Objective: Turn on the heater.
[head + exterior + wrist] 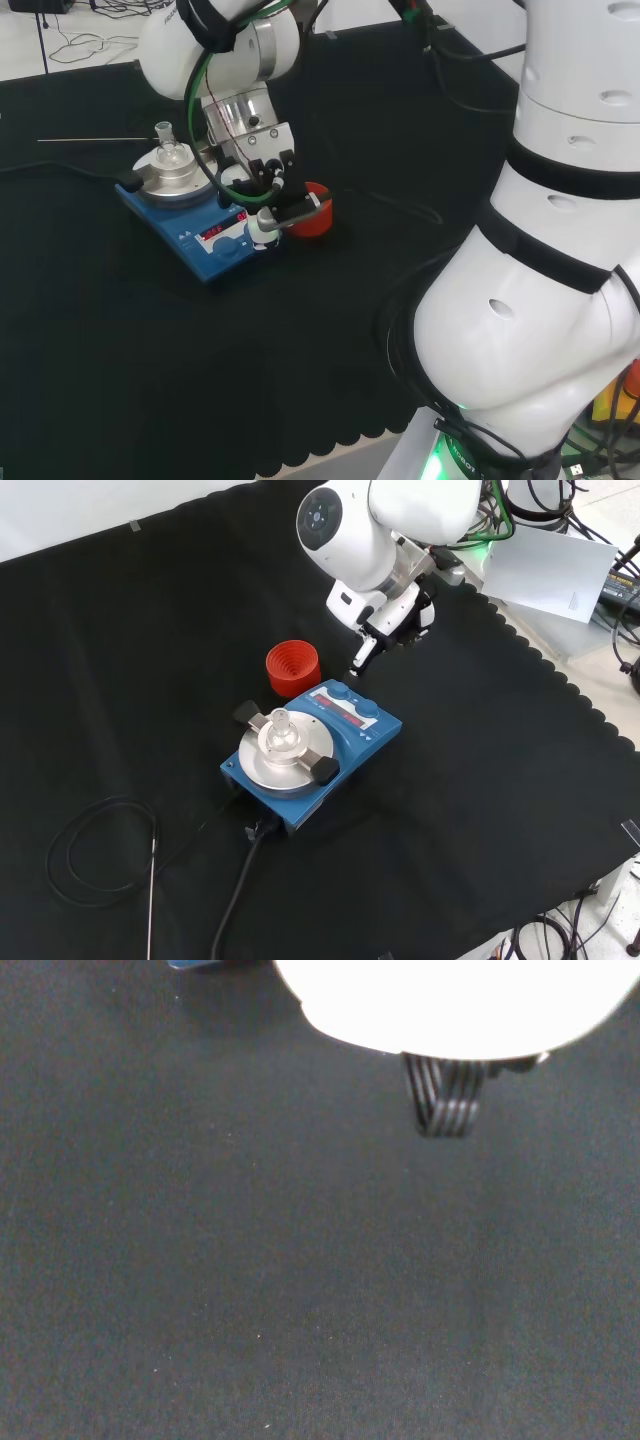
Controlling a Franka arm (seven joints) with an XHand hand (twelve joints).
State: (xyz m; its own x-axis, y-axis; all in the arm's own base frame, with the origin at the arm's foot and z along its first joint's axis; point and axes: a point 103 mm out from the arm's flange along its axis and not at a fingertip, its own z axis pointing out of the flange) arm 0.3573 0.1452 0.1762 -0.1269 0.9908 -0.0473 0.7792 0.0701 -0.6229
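The heater (205, 255) (372, 742) is a blue box with a round metal plate and a small glass flask (167, 150) (278, 730) clamped on top. Its front panel carries two blue knobs (341, 691) and a red display strip. The hand (262, 180) (398, 615) hovers at the panel end of the heater. One finger (361, 661) stretches down toward the knobs. In the head view its white tip sits over the panel; in the front view a small gap shows. The hand holds nothing. The wrist view shows a blurred white part of the hand (450, 1000) over black cloth.
A red ribbed ring stand (318, 224) (292, 667) sits beside the heater's panel, to one side of the hand. A black power cable (235, 900) runs from the heater's far end, with a looped cord and a thin metal rod (150, 900) lying nearby on the cloth.
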